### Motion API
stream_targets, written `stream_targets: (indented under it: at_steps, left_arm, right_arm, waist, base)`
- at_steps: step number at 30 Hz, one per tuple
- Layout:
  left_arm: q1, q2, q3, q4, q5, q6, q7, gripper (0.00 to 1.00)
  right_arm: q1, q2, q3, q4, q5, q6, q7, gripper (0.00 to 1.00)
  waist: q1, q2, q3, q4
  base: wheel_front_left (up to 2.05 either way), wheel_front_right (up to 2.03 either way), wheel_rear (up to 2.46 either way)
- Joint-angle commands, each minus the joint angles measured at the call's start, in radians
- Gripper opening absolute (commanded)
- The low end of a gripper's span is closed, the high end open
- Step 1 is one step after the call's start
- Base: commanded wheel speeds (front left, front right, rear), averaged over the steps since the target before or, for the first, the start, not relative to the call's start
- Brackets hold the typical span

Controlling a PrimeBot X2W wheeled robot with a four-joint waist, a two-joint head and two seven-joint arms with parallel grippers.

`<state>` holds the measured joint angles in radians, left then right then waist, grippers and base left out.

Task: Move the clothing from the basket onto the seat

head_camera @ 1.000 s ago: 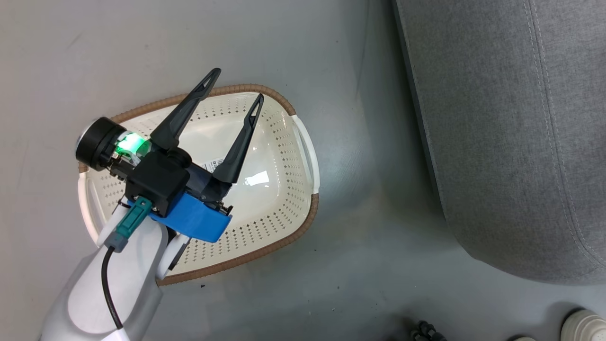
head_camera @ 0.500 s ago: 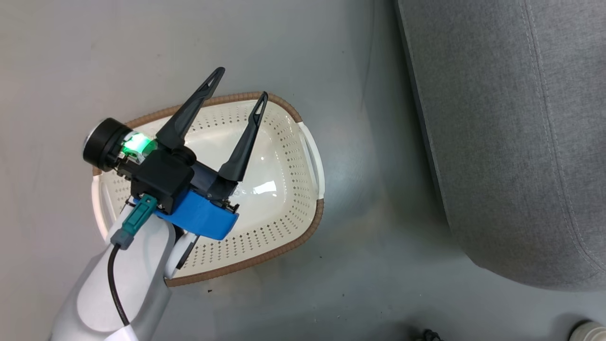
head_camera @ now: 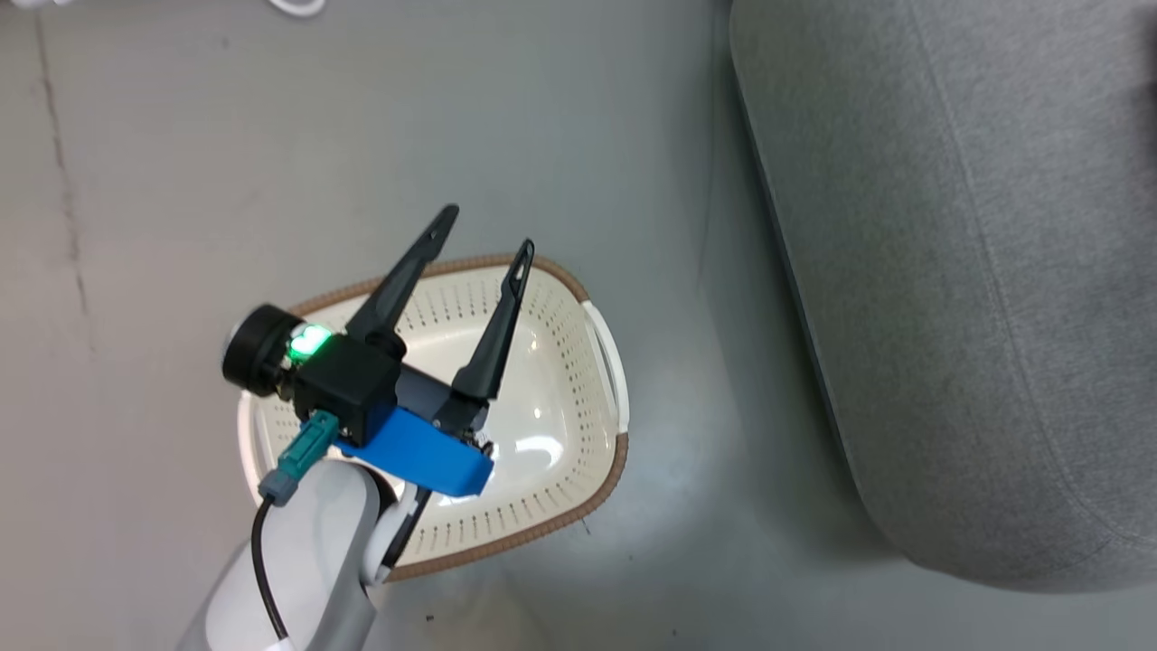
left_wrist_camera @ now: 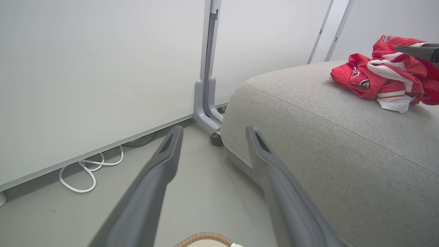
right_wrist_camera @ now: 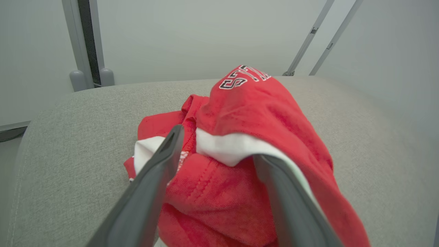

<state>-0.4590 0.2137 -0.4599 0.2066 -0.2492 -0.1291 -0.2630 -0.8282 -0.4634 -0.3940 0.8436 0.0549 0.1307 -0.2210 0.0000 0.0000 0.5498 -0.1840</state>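
On the seat (left_wrist_camera: 343, 144), the clothing (left_wrist_camera: 377, 75).

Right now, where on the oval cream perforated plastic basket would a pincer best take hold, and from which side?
Probably the white side handle nearest the grey fabric seat, from above: the basket stands upright on the floor, and that handle bows out as a thin bar the open left pincer could close across.
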Motion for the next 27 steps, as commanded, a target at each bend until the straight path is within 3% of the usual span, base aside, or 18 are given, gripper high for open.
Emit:
stream_targets:
  at_steps: [1, 11, 18, 27]
  left_arm:
    - [0.019, -0.006, 0.012, 0.005, -0.007, -0.001, -0.003, 1.0]
    - [0.158, -0.054, 0.078, 0.043, -0.039, -0.001, -0.003, 1.0]
    - [0.243, -0.078, 0.121, 0.062, -0.05, -0.001, -0.003, 1.0]
    - [0.344, -0.085, 0.19, 0.079, -0.062, -0.001, -0.003, 1.0]
  right_arm:
    - [0.03, 0.008, 0.007, -0.017, 0.011, 0.0, -0.001, 1.0]
    - [0.236, 0.086, 0.066, -0.196, 0.018, 0.0, 0.073, 1.0]
    - [0.428, 0.168, 0.072, -0.406, 0.018, 0.0, 0.113, 1.0]
    - [0.683, 0.301, 0.07, -0.689, -0.078, 0.0, 0.106, 1.0]
  waist:
    - [0.0, 0.0, -0.057, 0.01]
    - [0.0, 0.0, -0.254, 0.018]
    - [0.0, 0.0, -0.363, 0.062]
    - [0.0, 0.0, -0.47, 0.136]
  base:
    - [0.0, 0.0, 0.0]
    - [0.0, 0.0, 0.0]
    - [0.0, 0.0, 0.0]
    - [0.0, 0.0, 0.0]
